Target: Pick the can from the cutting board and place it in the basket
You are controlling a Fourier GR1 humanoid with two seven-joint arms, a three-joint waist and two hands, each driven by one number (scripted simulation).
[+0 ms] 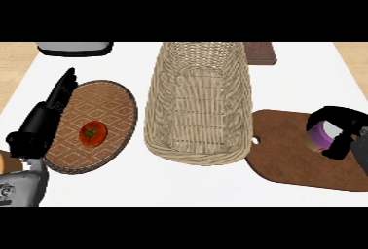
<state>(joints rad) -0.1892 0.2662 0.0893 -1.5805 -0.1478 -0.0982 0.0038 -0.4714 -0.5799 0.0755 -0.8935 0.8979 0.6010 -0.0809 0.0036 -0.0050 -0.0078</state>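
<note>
1. Left robot hand [43, 121]: at the view's left edge, fingers straight and apart, pointing up the desk [187, 185]. It holds nothing and lies over the left rim of the plate.
2. Round woven plate [108, 97]: brown diamond pattern, flat on the desk, just left of the basket. A red tomato [93, 133] sits on it, near its centre.
3. Grey-and-white object [75, 47]: at the far edge, upper left, partly cut off.
4. Wicker basket [194, 158]: long, at the centre of the desk. Nothing is seen inside.
5. Dark brown block [260, 52]: at the far edge, just right of the basket's far end.
6. Brown cutting board [287, 165]: to the right of the basket, its left edge close to the basket's wall.
7. Purple can [325, 133]: over the board's right part, not in the basket.
8. Right robot hand [343, 116]: fingers curled round the can, clamped on it and partly hiding it.
</note>
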